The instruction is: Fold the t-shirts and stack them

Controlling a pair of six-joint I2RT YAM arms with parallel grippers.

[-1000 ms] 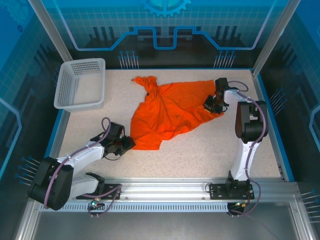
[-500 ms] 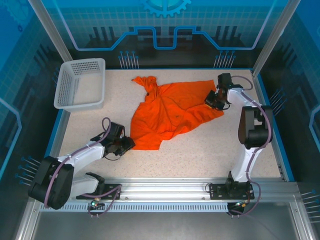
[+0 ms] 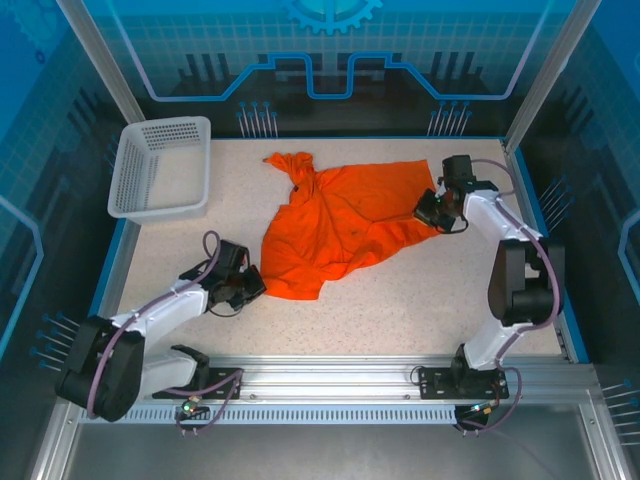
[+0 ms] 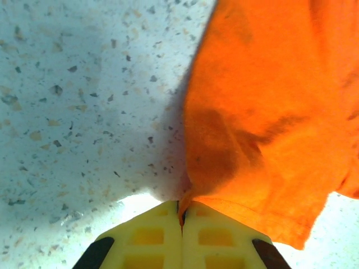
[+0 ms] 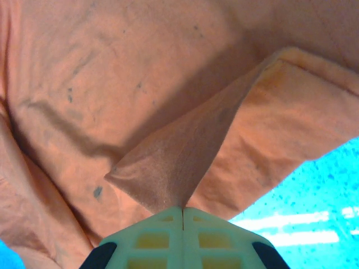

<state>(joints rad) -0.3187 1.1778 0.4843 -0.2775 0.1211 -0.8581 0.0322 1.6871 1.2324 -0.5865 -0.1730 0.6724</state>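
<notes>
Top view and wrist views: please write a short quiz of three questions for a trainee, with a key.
1. True or false: the left gripper is shut on an edge of the t-shirt.
2. Where does the basket stand on the table? A) far left corner B) near right corner C) on top of the t-shirt
3. In a few words: what does the right gripper pinch?

Key
1. True: the fingers meet with orange cloth between them.
2. A.
3. A raised fold of the t-shirt.
</notes>
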